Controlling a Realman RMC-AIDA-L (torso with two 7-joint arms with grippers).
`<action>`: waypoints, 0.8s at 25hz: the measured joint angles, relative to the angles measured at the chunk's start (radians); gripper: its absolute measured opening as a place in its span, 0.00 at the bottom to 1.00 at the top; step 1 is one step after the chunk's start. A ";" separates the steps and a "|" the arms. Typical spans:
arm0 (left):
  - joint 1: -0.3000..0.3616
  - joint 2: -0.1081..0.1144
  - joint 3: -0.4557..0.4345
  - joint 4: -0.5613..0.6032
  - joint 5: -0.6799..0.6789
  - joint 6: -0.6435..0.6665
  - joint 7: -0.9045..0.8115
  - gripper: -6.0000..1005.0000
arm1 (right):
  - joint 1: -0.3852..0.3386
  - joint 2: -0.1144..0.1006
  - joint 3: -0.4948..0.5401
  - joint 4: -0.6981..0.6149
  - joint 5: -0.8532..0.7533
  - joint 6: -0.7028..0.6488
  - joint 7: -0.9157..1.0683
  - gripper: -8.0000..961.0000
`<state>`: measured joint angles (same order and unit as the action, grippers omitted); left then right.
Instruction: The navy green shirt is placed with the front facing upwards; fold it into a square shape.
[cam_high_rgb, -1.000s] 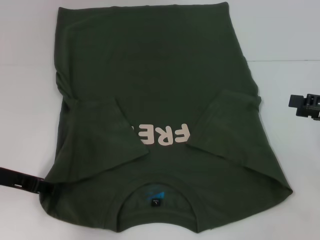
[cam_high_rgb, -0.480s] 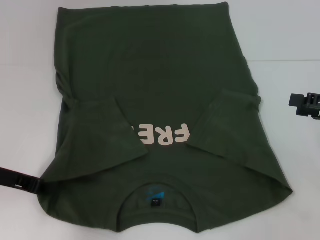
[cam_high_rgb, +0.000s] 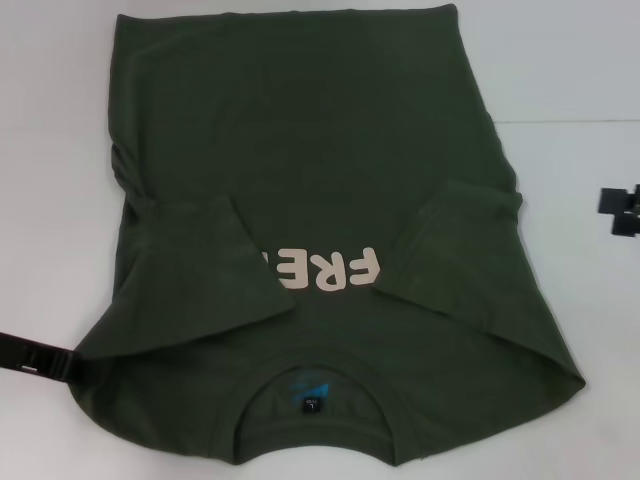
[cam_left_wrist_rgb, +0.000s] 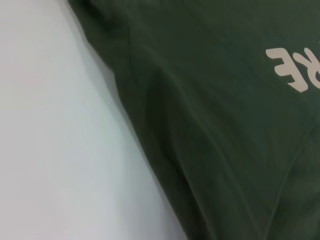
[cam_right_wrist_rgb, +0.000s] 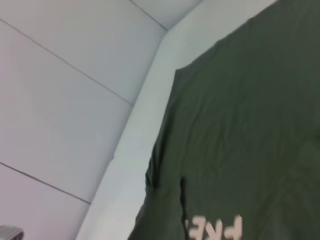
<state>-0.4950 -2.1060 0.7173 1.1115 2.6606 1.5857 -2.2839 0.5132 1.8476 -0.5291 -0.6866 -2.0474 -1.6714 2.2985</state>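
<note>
The navy green shirt (cam_high_rgb: 320, 180) lies flat on the white table, front up, with its collar (cam_high_rgb: 315, 385) toward me and pale "FRE" lettering (cam_high_rgb: 325, 270) partly covered. Both sleeves are folded inward: one (cam_high_rgb: 200, 270) on the left, one (cam_high_rgb: 470, 250) on the right. My left gripper (cam_high_rgb: 35, 360) sits low at the shirt's near left corner, closed on the cloth. At the right edge of the head view, my right gripper (cam_high_rgb: 620, 210) hovers apart from the shirt. The left wrist view shows the shirt (cam_left_wrist_rgb: 210, 125) and the right wrist view shows the shirt (cam_right_wrist_rgb: 240, 125) too.
The white table (cam_high_rgb: 560, 60) surrounds the shirt, with bare surface on the left and right. A pale panelled wall (cam_right_wrist_rgb: 60, 100) rises beyond the table's far edge in the right wrist view.
My left gripper has closed on the shirt's corner. The right gripper has slid right toward the frame edge. The shirt's near left corner has moved slightly left.
</note>
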 joint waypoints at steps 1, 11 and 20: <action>0.000 0.001 -0.005 0.000 0.000 0.003 0.001 0.03 | 0.004 -0.022 -0.003 -0.006 -0.023 -0.011 0.045 0.86; -0.008 0.021 -0.071 -0.036 -0.023 0.033 0.006 0.03 | 0.110 -0.135 -0.026 -0.042 -0.364 -0.115 0.285 0.86; -0.010 0.019 -0.074 -0.047 -0.047 0.041 0.011 0.03 | 0.182 -0.056 -0.053 -0.024 -0.536 -0.118 0.306 0.86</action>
<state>-0.5046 -2.0869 0.6429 1.0643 2.6135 1.6271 -2.2730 0.6950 1.7919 -0.5818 -0.7111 -2.5833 -1.7898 2.6045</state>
